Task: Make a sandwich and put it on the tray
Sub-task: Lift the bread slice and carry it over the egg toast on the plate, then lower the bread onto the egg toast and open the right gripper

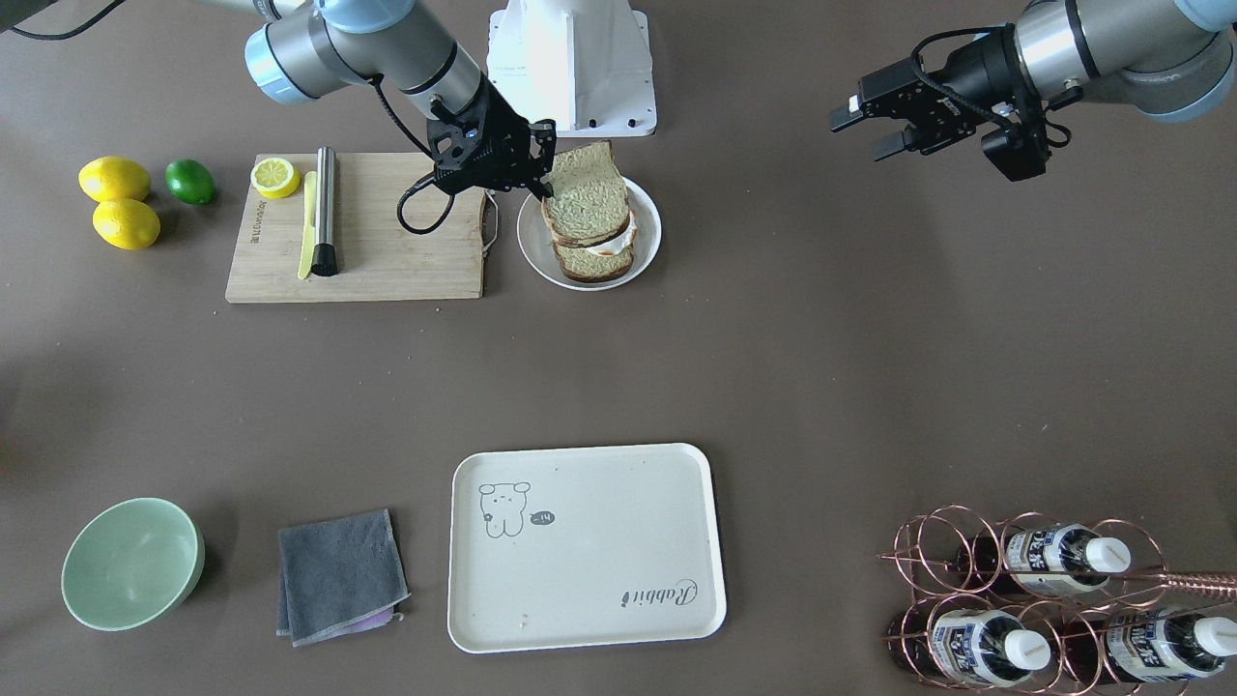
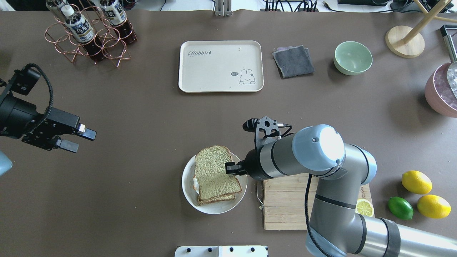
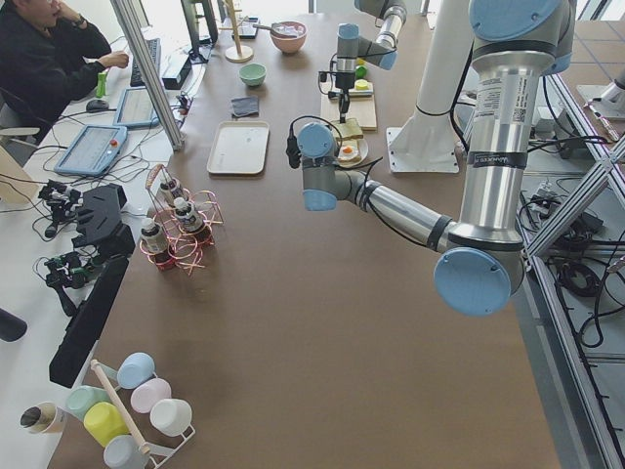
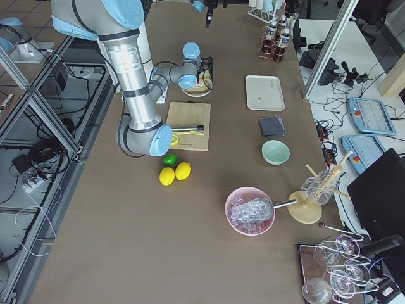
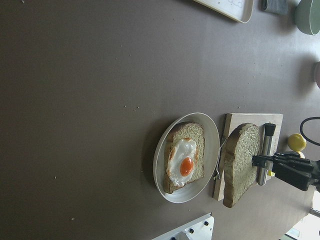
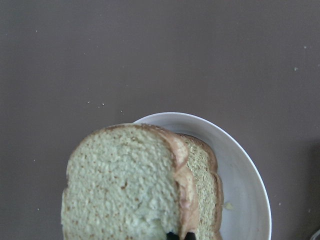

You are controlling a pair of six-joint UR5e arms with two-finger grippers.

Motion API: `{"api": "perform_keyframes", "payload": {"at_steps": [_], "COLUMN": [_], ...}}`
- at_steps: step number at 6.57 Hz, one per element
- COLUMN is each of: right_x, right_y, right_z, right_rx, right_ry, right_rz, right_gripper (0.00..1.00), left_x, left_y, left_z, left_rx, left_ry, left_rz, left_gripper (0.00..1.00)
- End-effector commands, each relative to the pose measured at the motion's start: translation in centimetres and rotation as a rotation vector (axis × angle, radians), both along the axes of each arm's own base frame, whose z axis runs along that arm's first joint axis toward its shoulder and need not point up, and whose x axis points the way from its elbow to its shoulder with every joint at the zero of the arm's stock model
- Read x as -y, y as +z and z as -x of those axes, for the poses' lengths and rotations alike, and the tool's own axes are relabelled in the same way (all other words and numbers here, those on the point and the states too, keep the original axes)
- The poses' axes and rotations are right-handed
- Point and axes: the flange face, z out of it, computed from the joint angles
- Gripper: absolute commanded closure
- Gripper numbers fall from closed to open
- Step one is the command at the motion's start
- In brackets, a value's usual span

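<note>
My right gripper is shut on the edge of one bread slice and holds it tilted, just above the round white plate. On that plate lies the other slice with the fried egg on top; seen from overhead, the held slice covers most of it. In the right wrist view the held slice fills the foreground. The cream tray lies bare across the table. My left gripper hovers open and holds nothing, far to the side.
A wooden cutting board beside the plate carries a knife, a steel rod and a lemon half. Lemons and a lime lie beyond it. A green bowl, grey cloth and bottle rack flank the tray.
</note>
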Motion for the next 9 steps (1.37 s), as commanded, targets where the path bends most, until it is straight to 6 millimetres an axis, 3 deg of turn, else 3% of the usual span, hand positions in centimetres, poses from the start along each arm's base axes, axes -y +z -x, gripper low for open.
{"api": "perform_keyframes", "payload": {"at_steps": [1,4,5,6,7,9], "right_x": [-0.3,-2.0,-2.0,-1.3,-0.5,0.6], "right_y": [1.3,1.8,1.7,1.7,1.5,-0.6], "right_z": [3.1,5.3,5.2,4.8,3.9,0.5], "right_rx": [-0.045,-0.062,-0.060,-0.059,-0.053,0.003], "right_ry": [0.019,0.034,0.037,0.048,0.062,0.022], "right_rz": [-0.004,0.011,0.013,0.015,0.049,0.067], "right_gripper": [1.00,1.00,0.86,0.05,0.00,0.00], "left_x": [0.0,0.1,0.0,0.0,-0.1,-0.1], "left_y": [0.1,0.1,0.1,0.1,0.1,0.1], "left_z": [0.0,-0.1,-0.1,-0.2,-0.3,-0.3], "left_rx": [0.001,0.002,0.002,0.002,0.002,0.002], "left_ry": [-0.001,-0.006,-0.006,-0.004,-0.003,-0.004], "left_rz": [0.001,0.001,0.001,0.001,0.001,-0.001], "left_gripper": [0.02,0.02,0.02,0.02,0.02,0.02]}}
